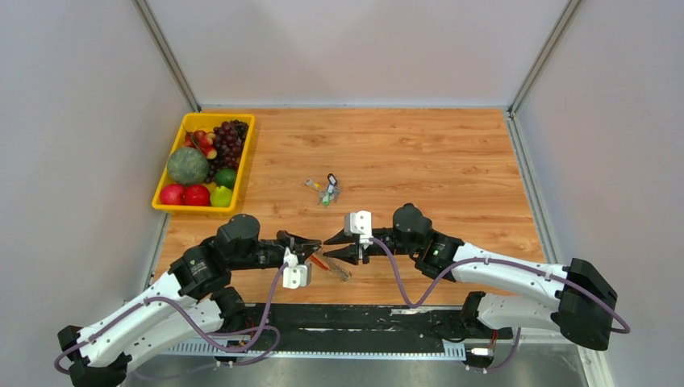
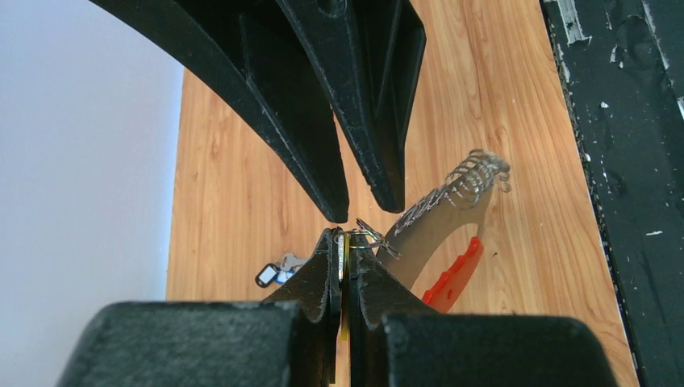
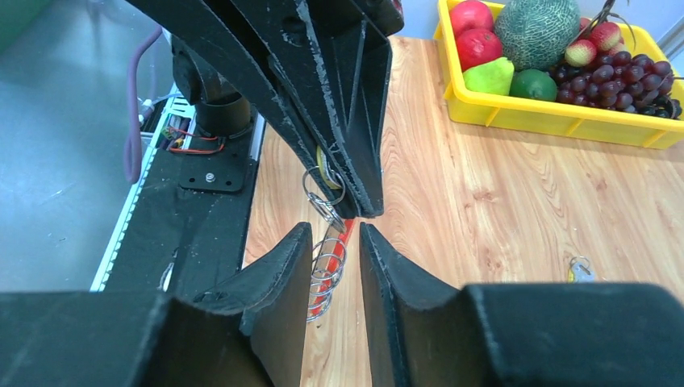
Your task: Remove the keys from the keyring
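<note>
Since the keys (image 2: 464, 184) are thin, stiff, slick metal, light and loose on the keyring (image 2: 456, 274), I'd pinch 1 by its flat faces near the head, not the toothed edge. The red loop looks rigid enough to brace against. The bunch is held up over the near half of the desk (image 1: 452, 161), about mid-way along.

Left claw (image 2: 345, 246) is clenched on 1 thin piece at the fan's end. Right claw (image 3: 335, 230) is part released and stops short of the fan, no contact visible.

Left wrist shows the pinch. Right wrist shows a wire ring (image 3: 323, 189) there. Top shows neither, but adds the spare key cluster (image 1: 327, 190) and fruit tray (image 1: 196, 210).
</note>
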`<act>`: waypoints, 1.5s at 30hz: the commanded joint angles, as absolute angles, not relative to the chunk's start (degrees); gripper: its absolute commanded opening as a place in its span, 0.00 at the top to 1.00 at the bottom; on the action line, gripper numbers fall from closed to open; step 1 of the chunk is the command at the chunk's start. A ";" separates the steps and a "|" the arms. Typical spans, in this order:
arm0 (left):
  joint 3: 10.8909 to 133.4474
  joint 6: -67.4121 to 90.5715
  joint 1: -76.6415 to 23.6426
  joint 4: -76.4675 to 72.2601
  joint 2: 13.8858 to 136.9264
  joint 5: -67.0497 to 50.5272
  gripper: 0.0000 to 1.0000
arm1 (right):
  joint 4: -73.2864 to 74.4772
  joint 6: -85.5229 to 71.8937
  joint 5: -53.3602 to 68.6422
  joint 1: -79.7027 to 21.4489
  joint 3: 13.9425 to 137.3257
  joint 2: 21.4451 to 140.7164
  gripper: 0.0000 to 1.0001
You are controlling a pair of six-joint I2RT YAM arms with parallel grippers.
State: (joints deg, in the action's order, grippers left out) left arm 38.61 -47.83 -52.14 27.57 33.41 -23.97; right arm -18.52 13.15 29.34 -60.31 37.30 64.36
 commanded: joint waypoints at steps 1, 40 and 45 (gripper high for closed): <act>38.59 -47.72 -52.29 24.48 32.79 -26.64 1.00 | -21.49 15.34 28.08 -60.54 37.58 65.15 0.67; 38.28 -47.47 -52.28 24.15 33.14 -27.29 1.00 | -26.00 9.35 34.68 -60.56 40.17 67.14 0.87; 38.40 -47.34 -52.29 24.17 32.71 -27.09 1.00 | -25.82 8.93 33.29 -60.55 39.32 66.59 1.00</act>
